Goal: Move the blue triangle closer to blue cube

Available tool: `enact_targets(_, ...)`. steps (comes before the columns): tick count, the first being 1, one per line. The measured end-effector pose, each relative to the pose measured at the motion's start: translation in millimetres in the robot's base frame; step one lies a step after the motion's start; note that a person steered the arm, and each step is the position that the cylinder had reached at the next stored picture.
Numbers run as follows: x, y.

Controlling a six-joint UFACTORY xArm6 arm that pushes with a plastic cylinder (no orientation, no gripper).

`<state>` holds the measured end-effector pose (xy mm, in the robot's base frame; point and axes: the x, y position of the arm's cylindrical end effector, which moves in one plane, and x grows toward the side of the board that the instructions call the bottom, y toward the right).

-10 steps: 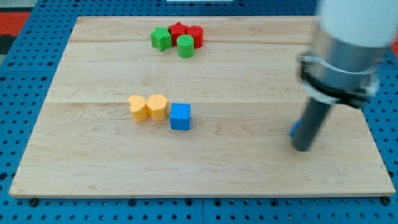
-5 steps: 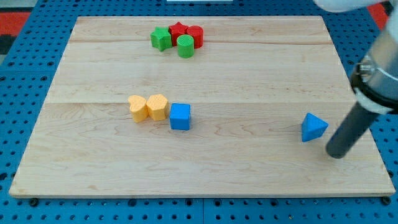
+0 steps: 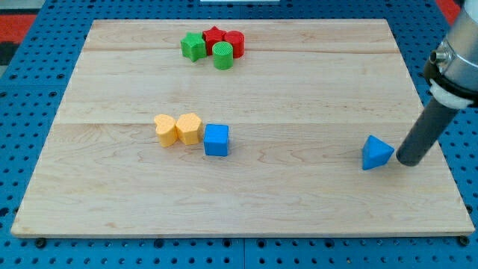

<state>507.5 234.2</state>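
blue plastic triangle (image 3: 377, 152) sits unmoved; my tip (image 3: 408, 161) has swung up to its 3 o'clock – no claw fitted – lined up to push toward the blue plastic cube (image 3: 216, 140).

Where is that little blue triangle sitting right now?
The blue triangle lies at the board's lower right in the camera view, just left of my tip, far right of the blue cube.
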Motion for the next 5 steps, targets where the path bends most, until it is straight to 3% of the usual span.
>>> enact_targets(1,-11,0)
enact_targets(3,18,-39)
enact_targets(5,-4,-165)
